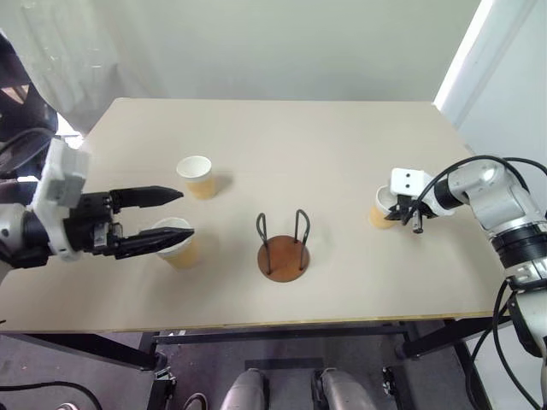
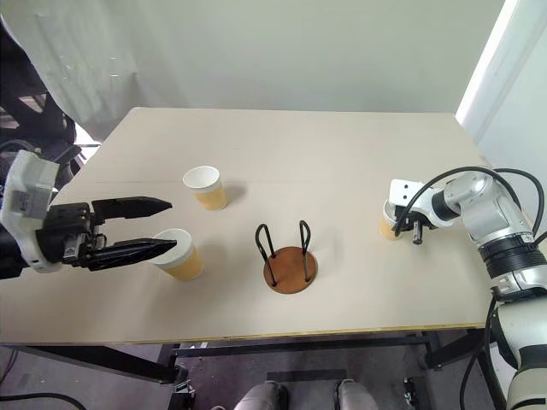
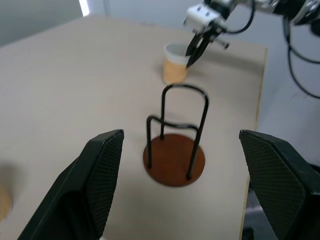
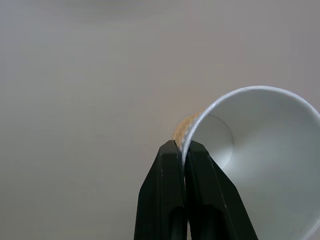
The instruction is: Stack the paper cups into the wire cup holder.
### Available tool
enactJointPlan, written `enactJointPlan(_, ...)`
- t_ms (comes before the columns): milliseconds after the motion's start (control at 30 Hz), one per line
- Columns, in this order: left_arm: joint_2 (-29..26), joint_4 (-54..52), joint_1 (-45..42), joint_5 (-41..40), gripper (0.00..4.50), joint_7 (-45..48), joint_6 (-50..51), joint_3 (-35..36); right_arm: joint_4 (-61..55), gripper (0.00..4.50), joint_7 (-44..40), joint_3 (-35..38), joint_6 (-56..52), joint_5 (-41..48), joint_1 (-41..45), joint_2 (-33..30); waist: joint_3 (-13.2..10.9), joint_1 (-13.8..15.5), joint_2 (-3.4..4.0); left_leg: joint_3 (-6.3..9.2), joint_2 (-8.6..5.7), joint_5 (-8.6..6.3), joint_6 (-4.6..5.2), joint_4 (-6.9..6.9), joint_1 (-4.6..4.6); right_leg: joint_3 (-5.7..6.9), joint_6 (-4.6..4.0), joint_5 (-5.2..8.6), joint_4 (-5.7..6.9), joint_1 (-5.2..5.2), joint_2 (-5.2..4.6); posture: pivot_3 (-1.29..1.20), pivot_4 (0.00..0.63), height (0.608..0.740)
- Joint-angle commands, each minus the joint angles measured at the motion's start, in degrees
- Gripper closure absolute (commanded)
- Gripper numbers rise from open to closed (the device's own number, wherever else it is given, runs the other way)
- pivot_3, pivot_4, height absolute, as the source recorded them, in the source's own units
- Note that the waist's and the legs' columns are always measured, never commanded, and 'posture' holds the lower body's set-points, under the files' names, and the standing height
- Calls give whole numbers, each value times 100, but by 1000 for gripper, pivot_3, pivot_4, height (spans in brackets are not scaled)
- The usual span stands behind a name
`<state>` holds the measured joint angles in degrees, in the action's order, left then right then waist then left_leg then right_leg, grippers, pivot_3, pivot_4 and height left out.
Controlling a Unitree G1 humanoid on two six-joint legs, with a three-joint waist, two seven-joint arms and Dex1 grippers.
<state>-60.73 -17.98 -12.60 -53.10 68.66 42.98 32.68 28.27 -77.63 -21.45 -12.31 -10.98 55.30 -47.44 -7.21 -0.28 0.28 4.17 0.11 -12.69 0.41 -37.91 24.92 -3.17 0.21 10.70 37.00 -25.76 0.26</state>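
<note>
Right gripper (image 4: pixel 182 150) — apparently pinching cup (image 4: pixel 260 165) rim

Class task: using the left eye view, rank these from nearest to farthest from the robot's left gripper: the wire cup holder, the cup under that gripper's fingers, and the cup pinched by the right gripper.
Measured from the left gripper:
1. Near cup, directly beneath its fingers.
2. Wire cup holder, mid-table.
3. Far cup, on the robot's right, its rim pinched by the right gripper.
</note>
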Motion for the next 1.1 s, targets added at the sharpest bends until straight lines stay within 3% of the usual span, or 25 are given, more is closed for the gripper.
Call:
enactJointPlan(33, 172, -95, 169, -171, 535, 22, -157, 400, -176, 4465, -56, 155, 35, -1, 108, -79, 0, -2, 0, 0, 0, 0, 0, 0, 0, 0, 0, 0, 1, 0, 0, 0, 150, 740)
enactJointPlan(267, 675, -243, 791, -50, 535, -174, -568, 651, -510, 4465, -458, 367, 25, 297, 240, -241, -2, -12, 4, 0, 1, 1, 1, 0, 0, 1, -1, 0, 1, 0, 0, 0, 150, 740)
enactJointPlan(467, 1040, -604, 1190, -150, 535, -409, -805, 824, -1731, 4465, -1301, 884, -507, 1268, 733, -470, -5, -26, 8, -4, 0, 1, 1, 2, 0, -1, -5, 4, -2, 0, 1, 0, 150, 740)
enactJointPlan(567, 1178, -693, 1443, -135, 535, -441, -921, 875, -2500, 4465, -1455, 1193, -1391, 2140, 1207, -210, -5, -46, 8, -2, 9, 1, -1, 2, -2, -2, -19, 12, -4, 3, 17, 0, 150, 740)
enactJointPlan(667, 1248, -716, 1571, -114, 535, -480, -1028, 869, -3239, 4465, -1230, 1424, -2585, 3104, 1474, 276, -2, -68, 4, -2, 31, 4, -18, 2, -3, -7, -41, 25, -7, 2, 43, 0, 150, 740)
enactJointPlan(733, 1284, -711, 1641, -88, 535, -489, -1096, 842, -3578, 4465, -952, 1346, -2940, 3271, 1454, 511, 0, -77, 0, -2, 45, 8, -32, 4, -9, -7, -48, 29, -4, 3, 60, 0, 150, 740)
enactJointPlan(933, 1344, -742, 1868, 4, 535, -557, -1263, 753, -3931, 4465, 42, 731, -3355, 3074, 1281, 1195, -2, -70, 3, -1, 62, 12, -47, 7, -44, -8, -71, 25, 3, 24, 73, 0, 150, 740)
enactJointPlan(1100, 1330, -753, 1964, 41, 535, -611, -1319, 752, -3896, 4465, 322, 289, -3206, 2833, 1122, 1293, -1, -57, 2, 0, 63, 14, -50, 7, -43, -8, -78, 21, 3, 19, 75, 0, 150, 740)
